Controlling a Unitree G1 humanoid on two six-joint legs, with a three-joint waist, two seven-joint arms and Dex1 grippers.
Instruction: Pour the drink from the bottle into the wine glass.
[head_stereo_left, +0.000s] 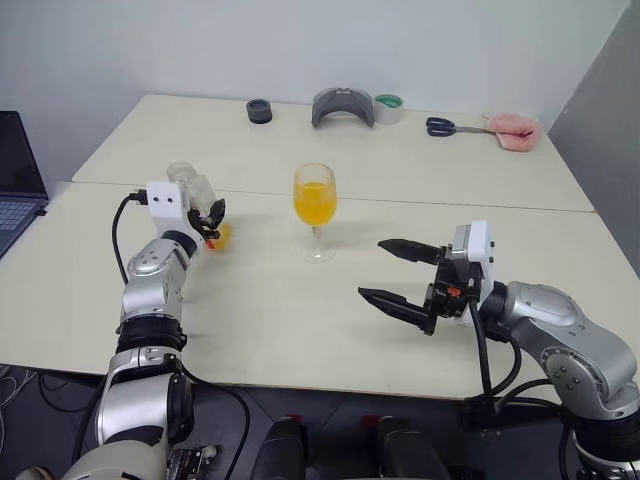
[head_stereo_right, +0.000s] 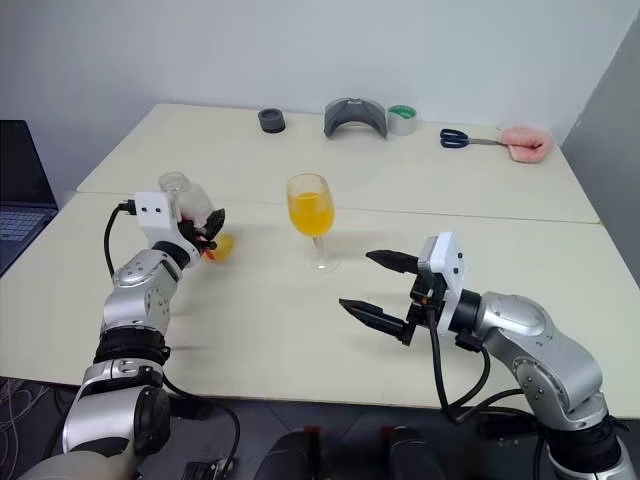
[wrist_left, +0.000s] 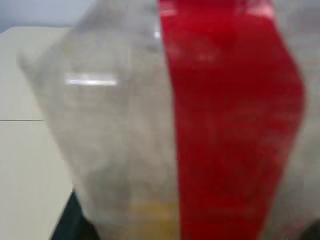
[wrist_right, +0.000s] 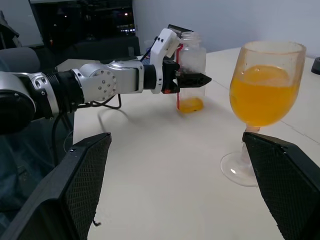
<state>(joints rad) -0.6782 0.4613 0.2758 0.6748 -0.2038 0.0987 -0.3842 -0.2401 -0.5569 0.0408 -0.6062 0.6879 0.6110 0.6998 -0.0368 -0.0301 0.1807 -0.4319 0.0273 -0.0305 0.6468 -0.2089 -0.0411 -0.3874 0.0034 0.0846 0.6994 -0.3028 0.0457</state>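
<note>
**Bottle back on the tabletop, glass filled: letting go cleanly**

Nearest the camera, low on the right, the right claw hangs well above the tabletop with its two black fingers spread wide and nothing between them. It points toward the middle of the scene.

Going from the left: the left claw reaches forward, level, around a small clear bottle with a red strip down its side. The bottle stands upright and uncapped, its base at or just above the tabletop. Only a little orange drink remains at the bottom. Whether the fingers are pressing the bottle or have begun to loosen cannot be told; they sit on either side of it.

In the middle stands the wine glass, upright on its foot, well apart from both claws and holding orange drink to roughly half its bowl.

Along the far edge lie a dark round object, a grey curved object, a roll of tape, scissors and a pink item.

The pour appears done, so the step in hand looks like releasing the bottle. To do it well, make sure the base rests flat first, open the fingers evenly so neither side nudges the light, nearly empty bottle, then draw the arm straight back along its own line, away from the glass.
</note>
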